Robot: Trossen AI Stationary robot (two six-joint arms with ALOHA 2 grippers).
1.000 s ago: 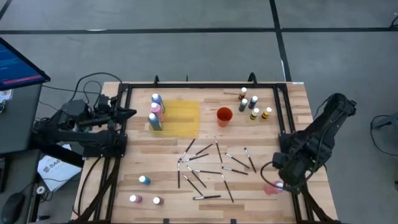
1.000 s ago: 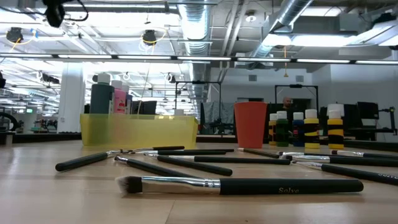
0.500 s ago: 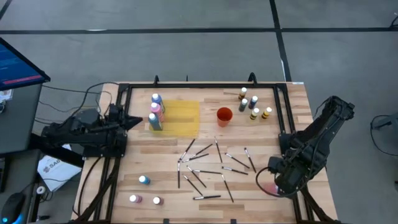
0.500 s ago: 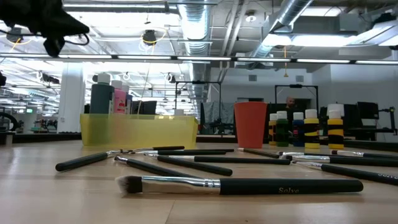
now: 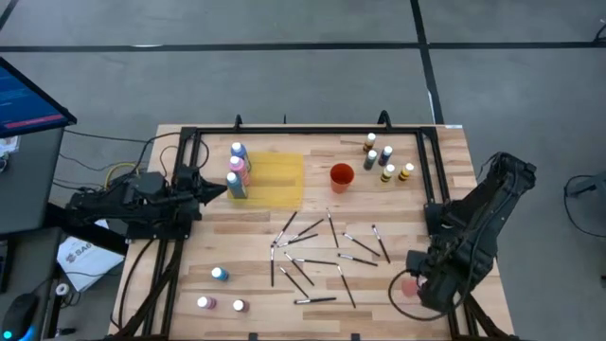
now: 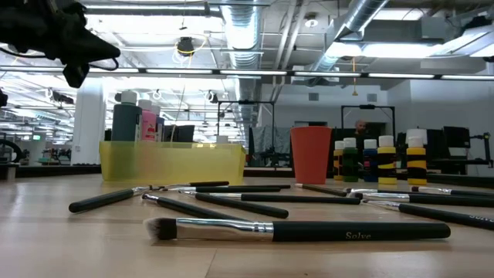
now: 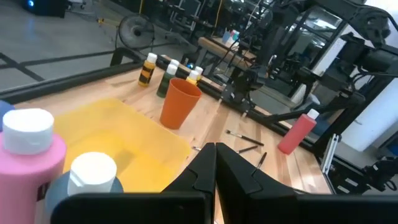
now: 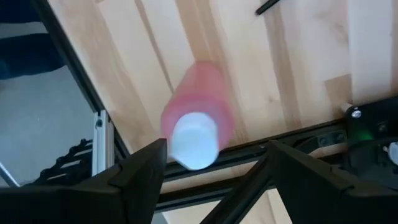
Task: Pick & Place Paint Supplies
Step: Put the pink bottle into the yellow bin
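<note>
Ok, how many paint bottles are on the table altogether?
12. Three stand at the yellow tray's left end. Five cluster beside the orange cup, far right. Three sit front-left. One pink is between the right jaws. More may be hidden.

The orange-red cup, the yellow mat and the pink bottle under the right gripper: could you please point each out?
orange-red cup (image 5: 341, 176), high view, on its rim.
yellow mat (image 5: 279, 180), high view, on its bare middle.
pink bottle (image 8: 194, 140), right wrist view, on its white cap.

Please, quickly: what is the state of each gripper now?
Left gripper: closed, holding nothing.
Right gripper: open, above the pink bottle, not holding it.
</note>
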